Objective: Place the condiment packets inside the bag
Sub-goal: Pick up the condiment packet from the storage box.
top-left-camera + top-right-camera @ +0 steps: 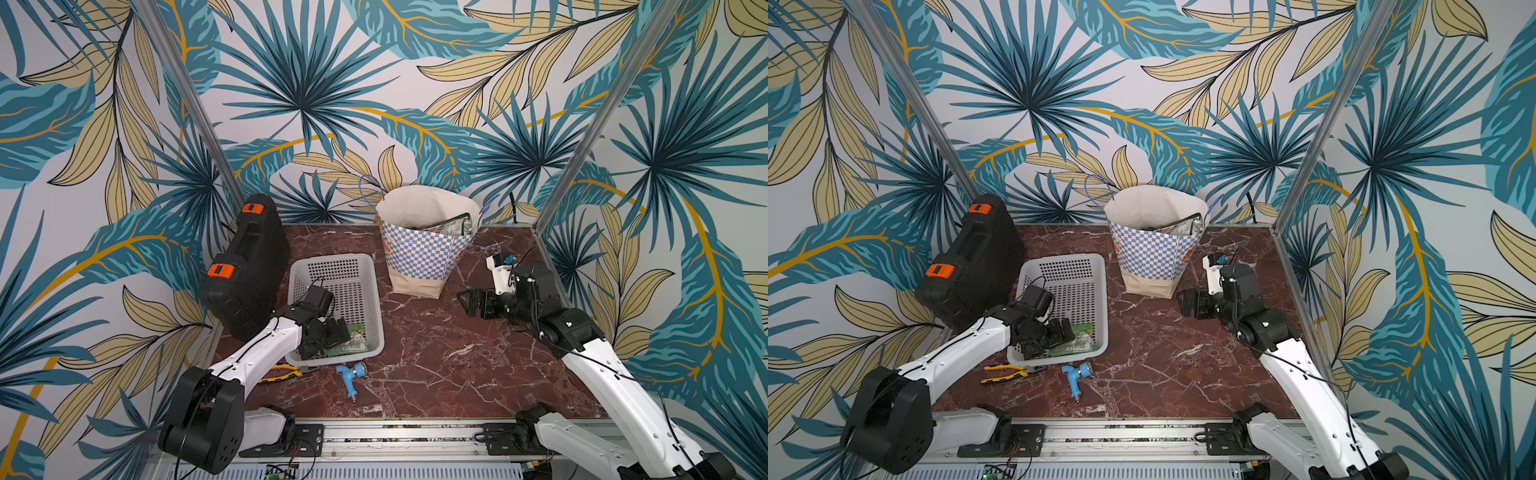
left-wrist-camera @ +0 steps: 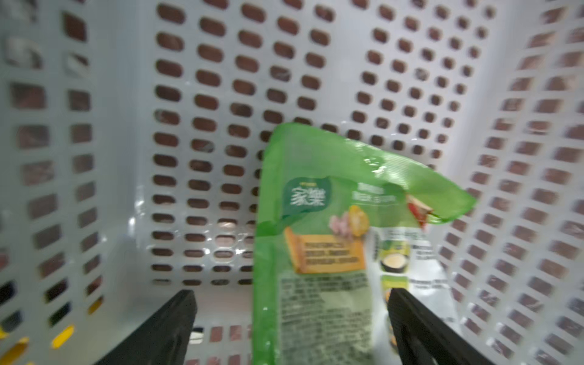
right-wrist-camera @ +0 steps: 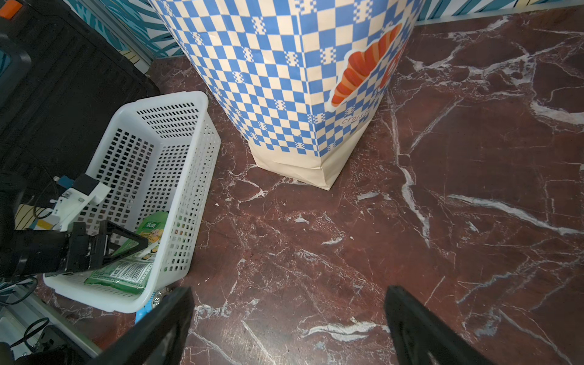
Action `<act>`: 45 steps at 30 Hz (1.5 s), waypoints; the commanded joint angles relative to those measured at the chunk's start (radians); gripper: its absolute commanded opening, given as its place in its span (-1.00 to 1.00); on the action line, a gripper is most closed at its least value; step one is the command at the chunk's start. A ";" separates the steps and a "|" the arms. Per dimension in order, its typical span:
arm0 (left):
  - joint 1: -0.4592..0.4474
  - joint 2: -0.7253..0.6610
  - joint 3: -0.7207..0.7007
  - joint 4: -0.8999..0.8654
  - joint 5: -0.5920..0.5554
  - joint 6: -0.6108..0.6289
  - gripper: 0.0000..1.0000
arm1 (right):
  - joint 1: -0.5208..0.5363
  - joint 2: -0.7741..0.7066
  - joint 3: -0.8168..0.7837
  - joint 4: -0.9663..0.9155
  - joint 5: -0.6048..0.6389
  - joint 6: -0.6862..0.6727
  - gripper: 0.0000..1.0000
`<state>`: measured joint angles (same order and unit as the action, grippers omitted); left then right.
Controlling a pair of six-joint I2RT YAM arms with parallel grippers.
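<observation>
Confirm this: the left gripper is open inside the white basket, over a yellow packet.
Wrong colour: the packet is green, not yellow, as the left wrist view shows. The left gripper is indeed open inside the white basket, over it.

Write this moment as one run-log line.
left end effector: open, inside white basket at green condiment packet | right end effector: open, empty, beside bag | bag: upright, packets inside

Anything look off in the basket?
Minor only: the green foil condiment packet in the white perforated plastic basket is crumpled, with one corner folded over. Nothing looks spilled or torn.
</observation>
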<state>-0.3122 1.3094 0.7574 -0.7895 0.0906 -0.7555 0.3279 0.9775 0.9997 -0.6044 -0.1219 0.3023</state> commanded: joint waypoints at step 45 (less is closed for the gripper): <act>-0.085 -0.079 0.493 0.035 -0.047 0.073 -1.00 | 0.003 -0.091 -0.073 0.008 0.040 0.028 0.99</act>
<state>-0.3649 1.2617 1.1450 -0.7158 0.1192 -0.7376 0.3279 0.9012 0.9489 -0.5980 -0.1013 0.3141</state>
